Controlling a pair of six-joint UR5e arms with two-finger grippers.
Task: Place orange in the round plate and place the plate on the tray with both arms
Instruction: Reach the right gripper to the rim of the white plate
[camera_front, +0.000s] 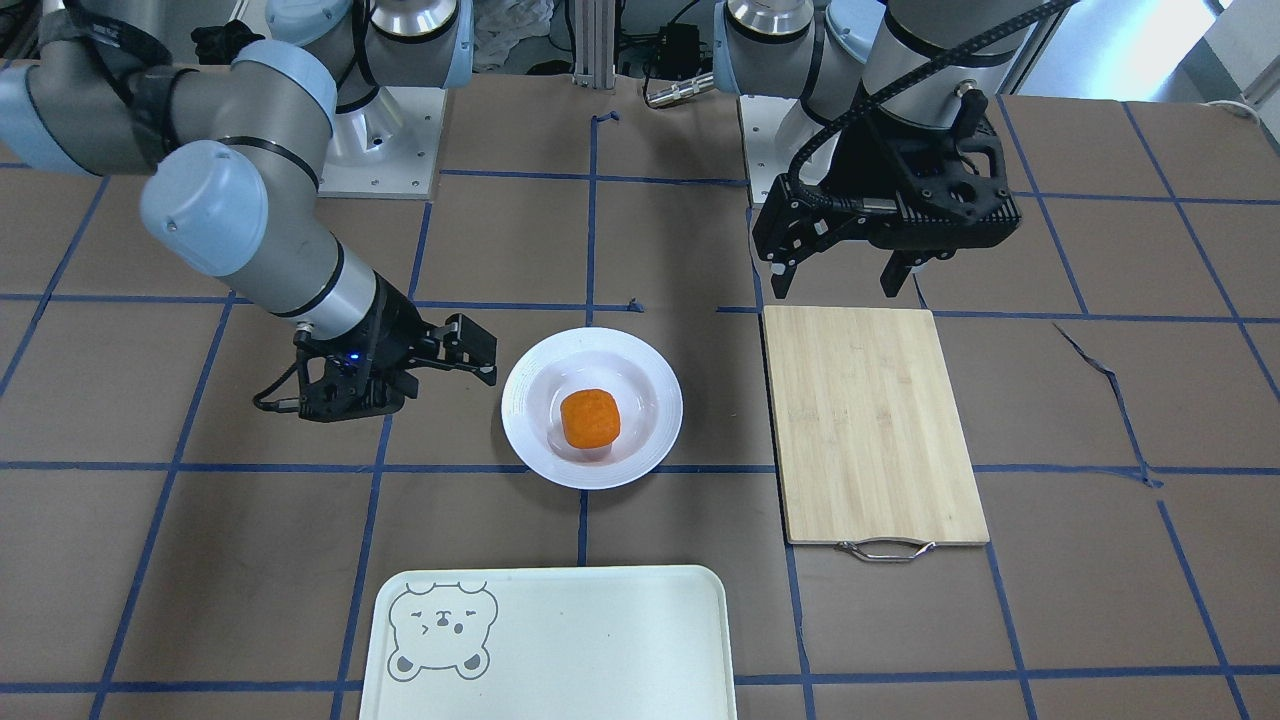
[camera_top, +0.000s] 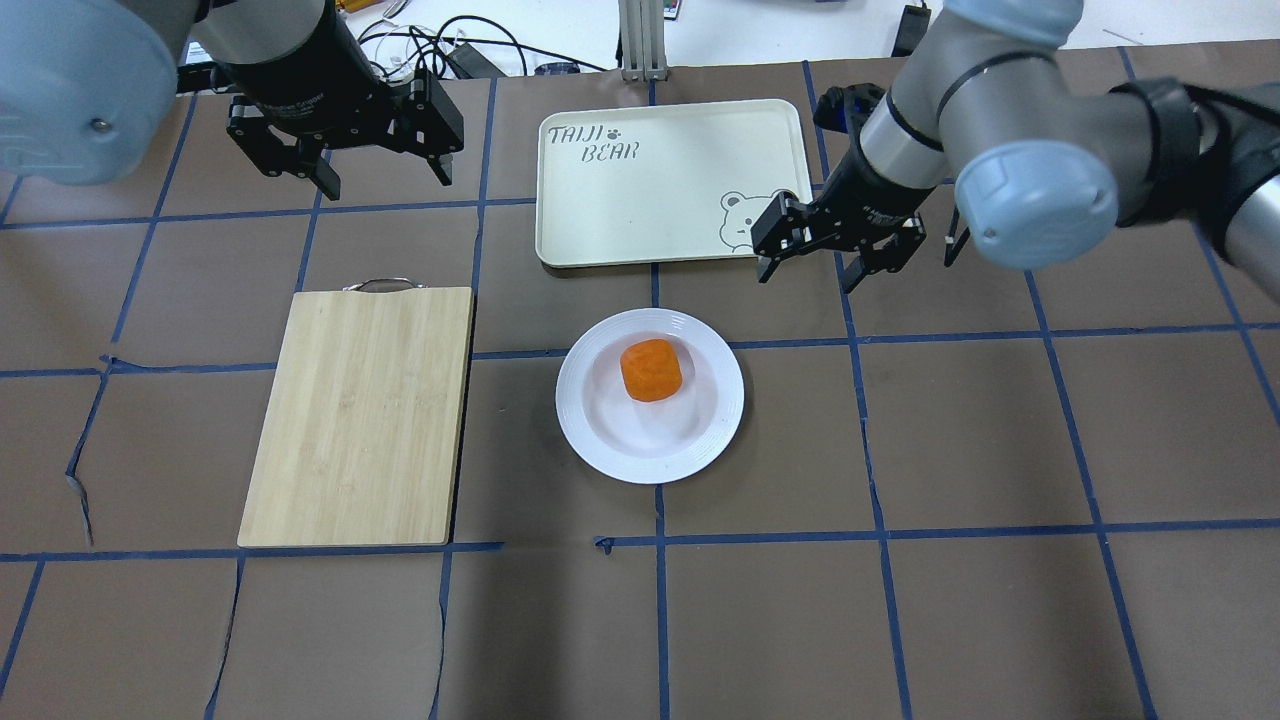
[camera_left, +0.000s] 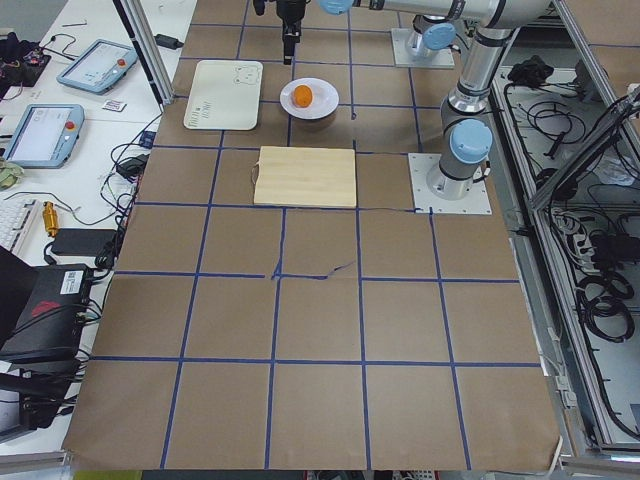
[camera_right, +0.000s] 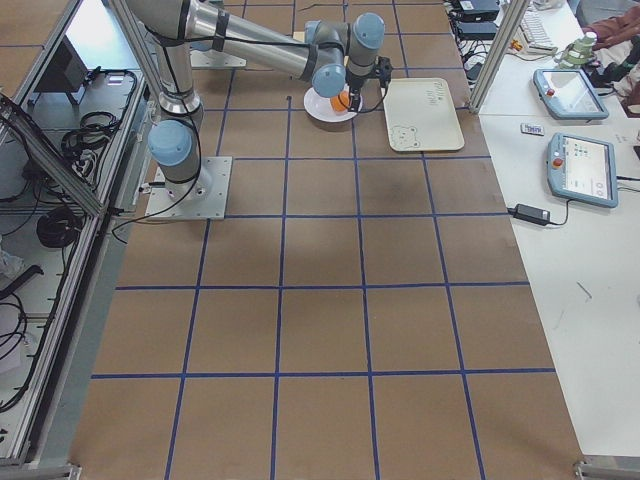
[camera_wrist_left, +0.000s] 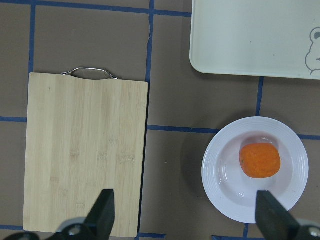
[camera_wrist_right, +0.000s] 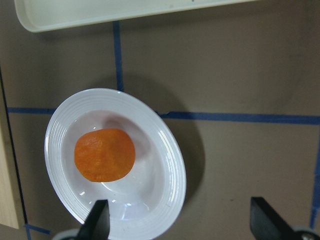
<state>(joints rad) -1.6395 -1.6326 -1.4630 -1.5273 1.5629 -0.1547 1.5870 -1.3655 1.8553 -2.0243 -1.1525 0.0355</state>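
Two claws, both empty, and the orange (camera_front: 590, 418) sits in the sunken middle of the white plate (camera_front: 525, 400). From across the counter (camera_front: 1100, 560), the plate stands on the brown surface, apart from the tray (camera_front: 600, 640), which lies at the near edge with its bear corner showing. The right claw (camera_front: 490, 362) hangs just beside the plate's rim, fingers spread, nothing between them. The left claw (camera_front: 838, 280) hovers at the far end of the cutting board (camera_front: 875, 420), jaws wide too.

Up to the overhead: plate in the middle, orange a touch off-centre toward the tray. The board is on the left arm's side, metal handle pointing away from the robot. The right claw shows by the tray's bear corner and the left claw beyond the board's handle, both gaping.

Left-end camera: tray, plate and board all lie apart from one another, and the claws are too small to judge.

Right-end camera: the near arm crosses over the plate, a sliver of orange peeking out.

Left wrist camera: two fingertips far apart at the bottom, with board, plate and tray corner below.

Right wrist camera: fingertips wide, plate with orange beneath, tray edge along the top.
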